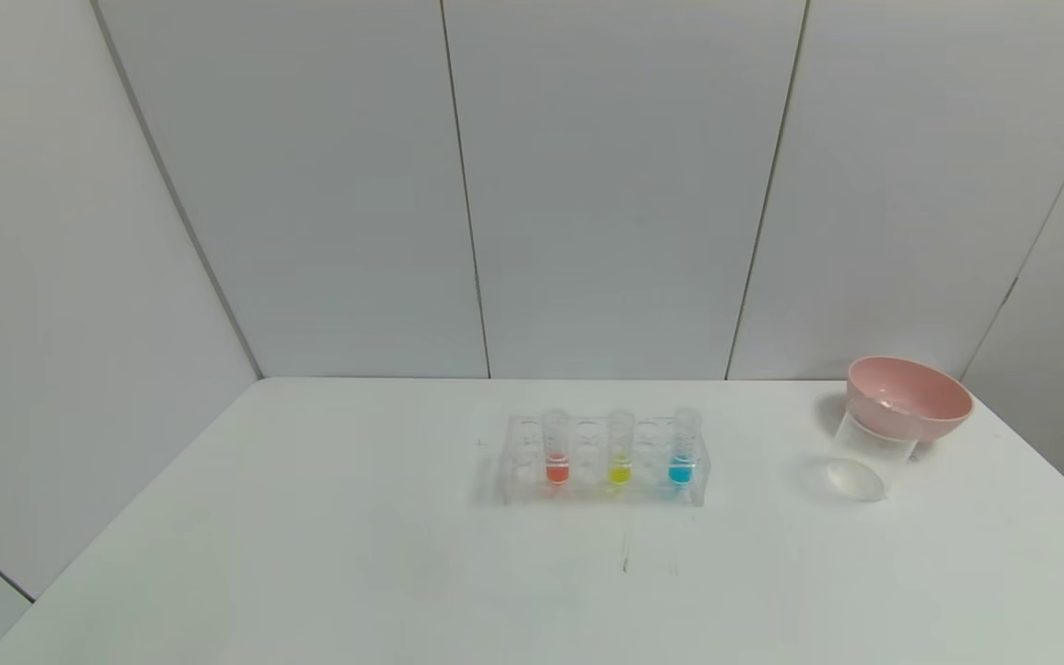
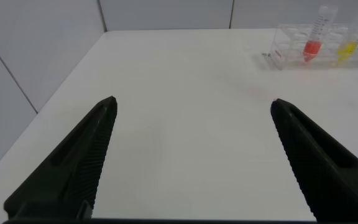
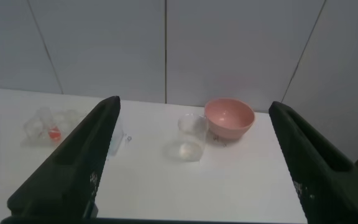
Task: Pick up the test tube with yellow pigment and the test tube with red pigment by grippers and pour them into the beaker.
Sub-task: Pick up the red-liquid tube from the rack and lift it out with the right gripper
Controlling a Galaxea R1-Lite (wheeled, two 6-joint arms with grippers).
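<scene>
A clear rack [image 1: 602, 462] stands mid-table with three upright tubes: the test tube with red pigment [image 1: 556, 450], the test tube with yellow pigment [image 1: 620, 450] and a blue-liquid tube [image 1: 682, 448]. The clear, empty beaker [image 1: 867, 453] stands at the right, just in front of a pink bowl. Neither gripper shows in the head view. My left gripper [image 2: 192, 107] is open and empty over bare table, far from the rack [image 2: 328, 46]. My right gripper [image 3: 194, 109] is open and empty, back from the beaker [image 3: 191, 138].
The pink bowl [image 1: 908, 397] sits at the table's far right, touching the beaker from behind; it also shows in the right wrist view [image 3: 229, 118]. White wall panels enclose the table at the back and sides. Bare white table lies left of and in front of the rack.
</scene>
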